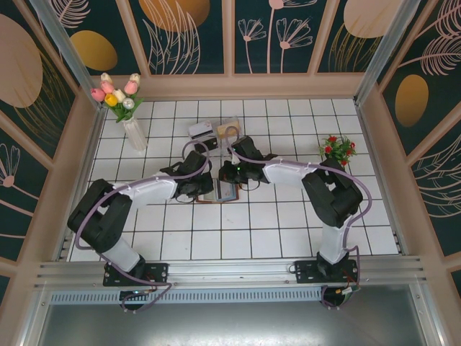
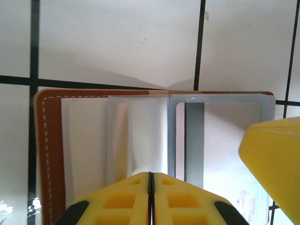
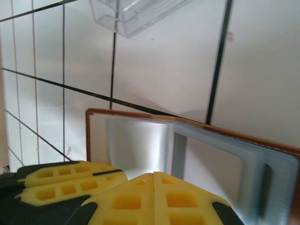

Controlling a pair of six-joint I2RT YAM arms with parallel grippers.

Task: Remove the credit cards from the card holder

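Tiled table (image 1: 288, 238), open card holder (image 1: 227, 192)

white tiled floor (image 1: 245, 238) with dark grout lines, boxed in by dark teal wall panels (image 1: 194, 54) printed with gold discs and pale leaf outlines, set in a pinkish-beige frame (image 1: 238, 85); aluminium rail (image 1: 230, 270) along the near edge; soft, even light.

Right gripper (image 3: 153, 176) at 6 o'clock, yellow fingers pressed together, at the near edge of the opened card holder (image 3: 140, 140) — blue-grey inside, brown rim, flat on white tiles (image 3: 262, 70). Left gripper (image 3: 112, 176) at 8 o'clock. Clear tray (image 3: 131, 14) at 12 o'clock — well apart.
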